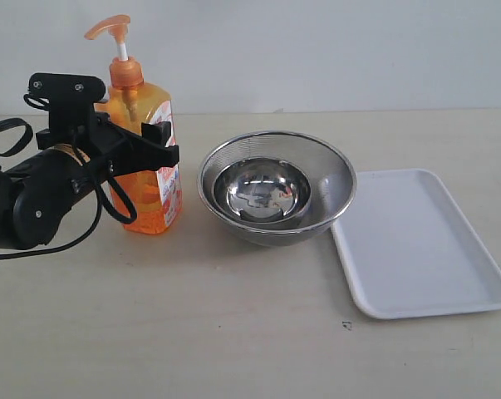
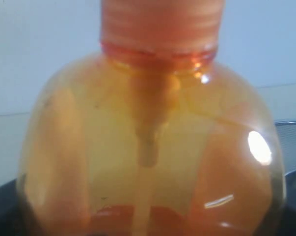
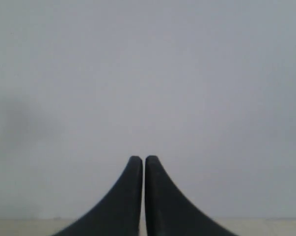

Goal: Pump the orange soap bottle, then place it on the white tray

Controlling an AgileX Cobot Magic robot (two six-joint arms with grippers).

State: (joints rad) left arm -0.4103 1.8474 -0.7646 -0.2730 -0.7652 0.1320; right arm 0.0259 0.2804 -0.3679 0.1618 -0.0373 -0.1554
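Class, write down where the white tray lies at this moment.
In the exterior view the white tray lies flat on the table's right side, right beside the steel bowl.

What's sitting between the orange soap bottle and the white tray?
A round steel mesh bowl with a smaller shiny bowl inside sits between the orange soap bottle and the white tray; the exterior view shows it.

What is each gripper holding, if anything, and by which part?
The left gripper clasps the soap bottle around the middle of its body, below the neck, with the bottle standing on the table. The right gripper is shut and holds nothing.
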